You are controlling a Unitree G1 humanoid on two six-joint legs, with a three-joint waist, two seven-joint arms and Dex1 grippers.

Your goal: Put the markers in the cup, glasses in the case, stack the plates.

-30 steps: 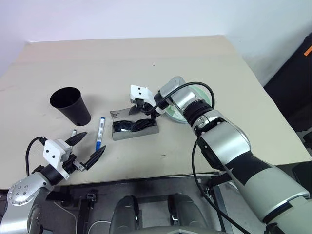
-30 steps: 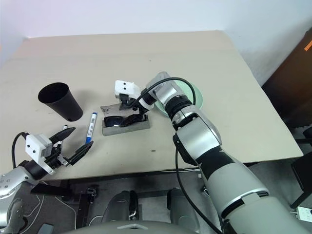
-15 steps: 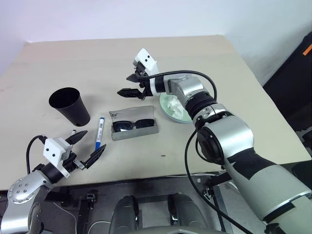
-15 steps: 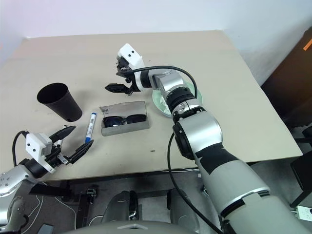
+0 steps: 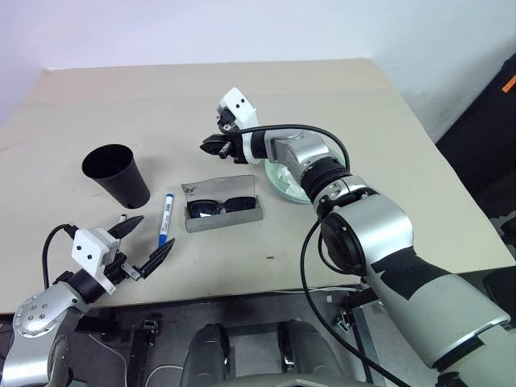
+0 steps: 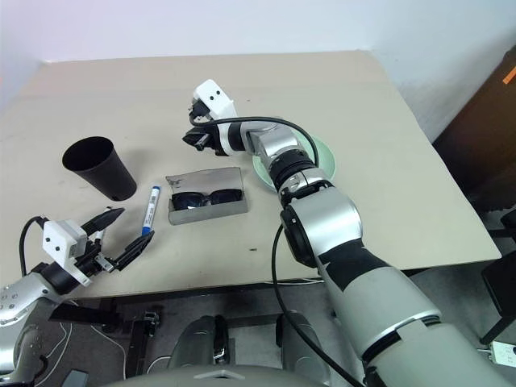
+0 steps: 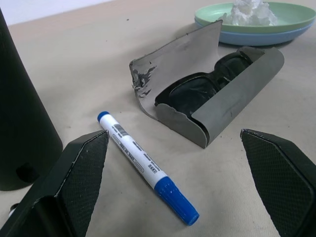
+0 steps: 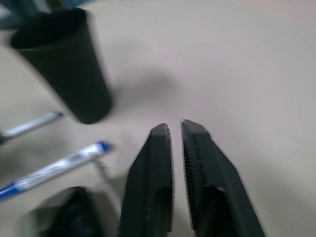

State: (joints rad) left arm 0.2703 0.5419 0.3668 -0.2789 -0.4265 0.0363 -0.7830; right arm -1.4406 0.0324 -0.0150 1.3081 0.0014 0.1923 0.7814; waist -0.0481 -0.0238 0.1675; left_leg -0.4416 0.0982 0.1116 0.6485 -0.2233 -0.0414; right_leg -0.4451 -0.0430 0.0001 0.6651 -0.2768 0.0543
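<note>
Up close, the tissue [image 7: 246, 11] tops the stacked plates [image 7: 276, 30].

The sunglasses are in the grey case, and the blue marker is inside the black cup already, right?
Not quite. The sunglasses do sit in the grey case, but the blue marker lies on the table beside the black cup, as the left eye view shows.
</note>
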